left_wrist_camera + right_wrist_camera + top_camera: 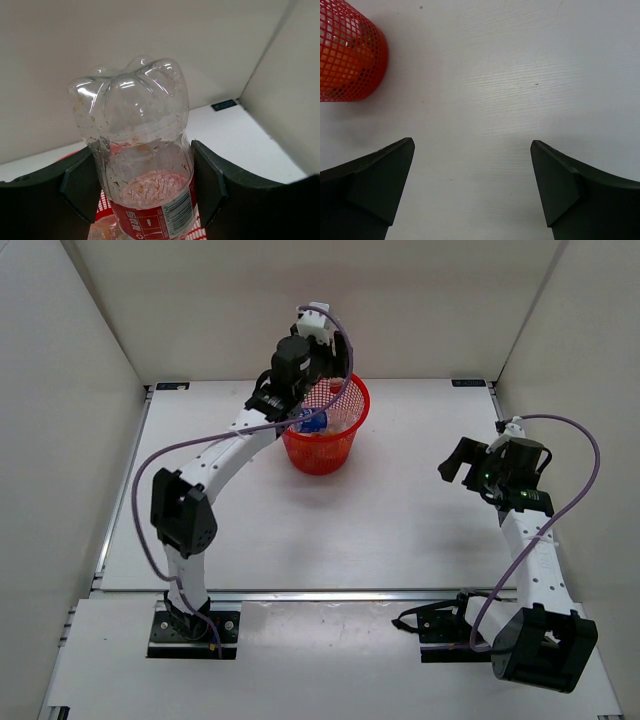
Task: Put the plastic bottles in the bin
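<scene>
My left gripper (142, 180) is shut on a slim clear bottle (137, 125) with a red label, held base up and neck down. Red mesh of the bin (104, 206) shows just under it. In the top view the left gripper (293, 408) hangs over the left rim of the red mesh bin (322, 455), and a blue-labelled bottle (314, 423) lies inside. Its cap is hidden. My right gripper (461, 462) is open and empty, well to the right of the bin. Its wrist view shows the gripper (472, 185) over bare table, with the bin (350, 55) at the upper left.
White walls enclose the table on the left, back and right. The left arm's purple cable (140, 500) loops out over the left side of the table. A small dark plate (223, 104) sits at the table's far right corner.
</scene>
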`<state>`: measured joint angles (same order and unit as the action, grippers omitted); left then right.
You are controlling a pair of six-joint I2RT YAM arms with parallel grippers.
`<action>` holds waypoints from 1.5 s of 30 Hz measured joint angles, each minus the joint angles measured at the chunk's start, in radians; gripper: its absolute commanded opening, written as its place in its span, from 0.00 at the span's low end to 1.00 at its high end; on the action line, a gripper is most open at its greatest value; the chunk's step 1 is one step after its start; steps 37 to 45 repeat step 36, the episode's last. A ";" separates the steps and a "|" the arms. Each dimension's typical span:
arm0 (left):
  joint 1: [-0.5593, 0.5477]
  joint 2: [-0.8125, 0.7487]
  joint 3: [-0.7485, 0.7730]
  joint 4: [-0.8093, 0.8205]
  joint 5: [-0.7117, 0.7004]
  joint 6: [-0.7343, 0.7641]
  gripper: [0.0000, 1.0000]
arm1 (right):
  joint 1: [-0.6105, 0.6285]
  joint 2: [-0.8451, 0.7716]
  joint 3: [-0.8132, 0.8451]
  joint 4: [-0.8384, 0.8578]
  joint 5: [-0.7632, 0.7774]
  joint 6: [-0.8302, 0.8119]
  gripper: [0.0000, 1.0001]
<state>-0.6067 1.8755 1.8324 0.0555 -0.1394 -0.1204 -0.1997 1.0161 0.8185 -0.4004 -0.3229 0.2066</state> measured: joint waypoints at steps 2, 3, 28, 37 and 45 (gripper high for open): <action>0.014 0.072 0.036 -0.013 -0.004 -0.017 0.75 | -0.008 0.000 0.000 0.004 0.003 0.000 0.99; 0.016 0.089 0.033 -0.023 -0.007 -0.023 0.82 | -0.013 0.000 0.000 0.006 0.006 0.000 0.99; 0.304 -1.011 -0.923 -0.575 -0.197 -0.402 0.99 | 0.010 0.258 0.149 -0.166 0.191 0.003 0.99; 0.418 -0.945 -0.965 -0.800 -0.221 -0.425 0.99 | 0.083 0.323 0.239 -0.225 0.312 -0.027 0.99; 0.418 -0.945 -0.965 -0.800 -0.221 -0.425 0.99 | 0.083 0.323 0.239 -0.225 0.312 -0.027 0.99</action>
